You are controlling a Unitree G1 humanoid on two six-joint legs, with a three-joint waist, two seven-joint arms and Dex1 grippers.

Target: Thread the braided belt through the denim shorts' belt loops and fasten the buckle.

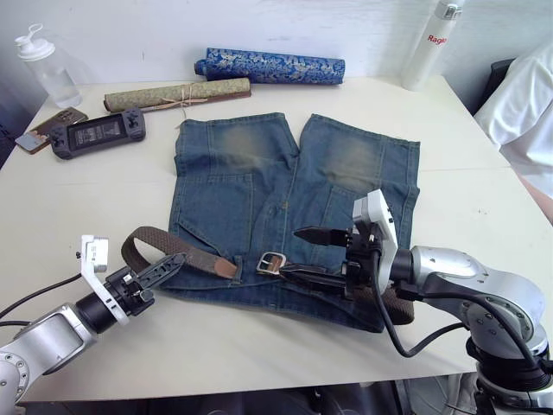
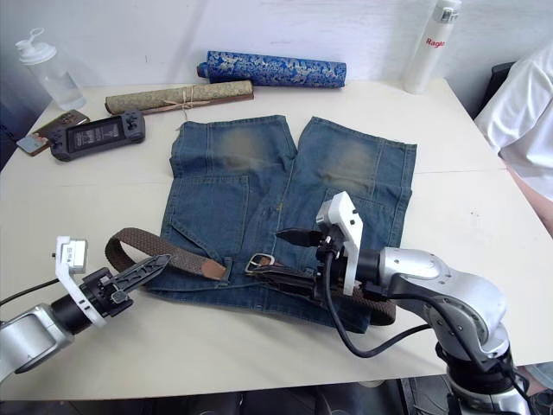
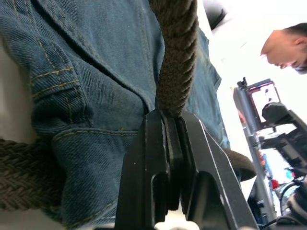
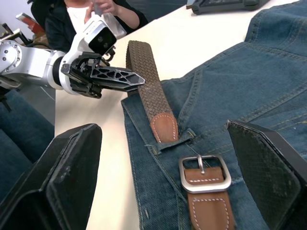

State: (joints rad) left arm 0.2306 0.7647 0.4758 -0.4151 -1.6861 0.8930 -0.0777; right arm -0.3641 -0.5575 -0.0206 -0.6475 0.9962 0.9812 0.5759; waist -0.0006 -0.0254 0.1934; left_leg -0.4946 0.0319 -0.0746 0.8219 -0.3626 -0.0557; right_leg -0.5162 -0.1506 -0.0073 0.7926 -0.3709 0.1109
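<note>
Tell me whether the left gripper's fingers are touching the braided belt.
Touching. In the left wrist view, the left gripper's two black fingers are closed on the dark-brown woven braided belt, which rises straight out from between them with no gap.

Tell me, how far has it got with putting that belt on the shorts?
Mostly threaded: the belt runs along the waist of the shorts, its tan tip just entering a front loop. The left claw is shut on the strap; the right claw hangs open over the buckle. Left: pulling the tip through and buckling.
</note>
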